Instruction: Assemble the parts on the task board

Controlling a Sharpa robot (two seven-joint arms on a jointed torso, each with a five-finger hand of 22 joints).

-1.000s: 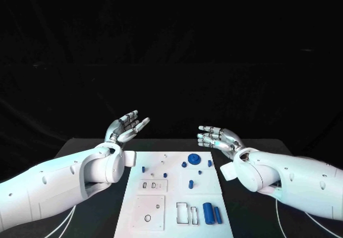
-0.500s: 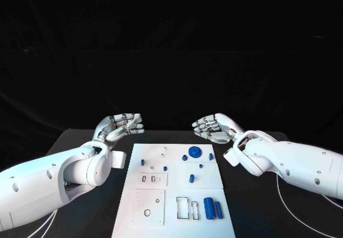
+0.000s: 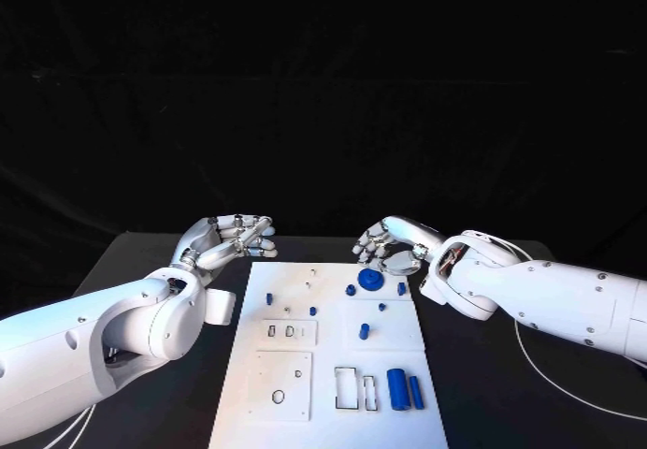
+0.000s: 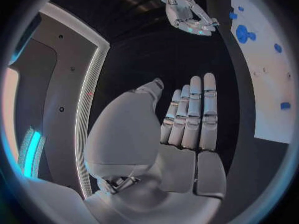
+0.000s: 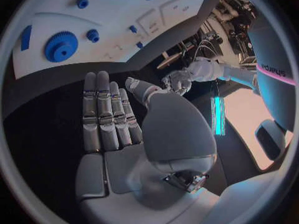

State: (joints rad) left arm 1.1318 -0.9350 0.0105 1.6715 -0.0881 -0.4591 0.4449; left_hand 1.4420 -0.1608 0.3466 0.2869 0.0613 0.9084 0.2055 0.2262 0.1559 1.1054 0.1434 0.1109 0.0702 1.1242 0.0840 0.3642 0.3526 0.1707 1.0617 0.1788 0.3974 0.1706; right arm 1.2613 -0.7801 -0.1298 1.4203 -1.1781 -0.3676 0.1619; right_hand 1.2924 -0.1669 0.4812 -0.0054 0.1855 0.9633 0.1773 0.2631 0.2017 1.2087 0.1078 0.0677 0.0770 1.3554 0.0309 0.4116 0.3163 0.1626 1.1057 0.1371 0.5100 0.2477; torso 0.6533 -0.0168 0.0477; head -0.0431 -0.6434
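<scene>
The white task board (image 3: 399, 351) lies in the middle of the black table. A blue gear (image 3: 369, 279) sits near its far edge, with small blue pegs (image 3: 351, 290) around it and two blue cylinders (image 3: 396, 388) at the near right. My left hand (image 3: 229, 238) hovers beyond the board's far left corner, fingers curled in, holding nothing. My right hand (image 3: 391, 245) hangs just behind the gear, also curled and empty. The left wrist view has my left hand (image 4: 181, 129), the right hand (image 4: 190, 15), the gear (image 4: 243, 33). The right wrist view gives my right hand (image 5: 112, 114) and the gear (image 5: 60, 46).
Rectangular slots (image 3: 347, 388) and a small inset plate (image 3: 287, 330) mark the board's near half. Bare black table (image 3: 135, 267) runs along both sides of the board. A thin white cable (image 3: 573, 393) trails under the right arm.
Both hands have gone from spread fingers to curled ones. The right hand has dropped closer to the gear at the board's far edge; the left has stayed near its corner.
</scene>
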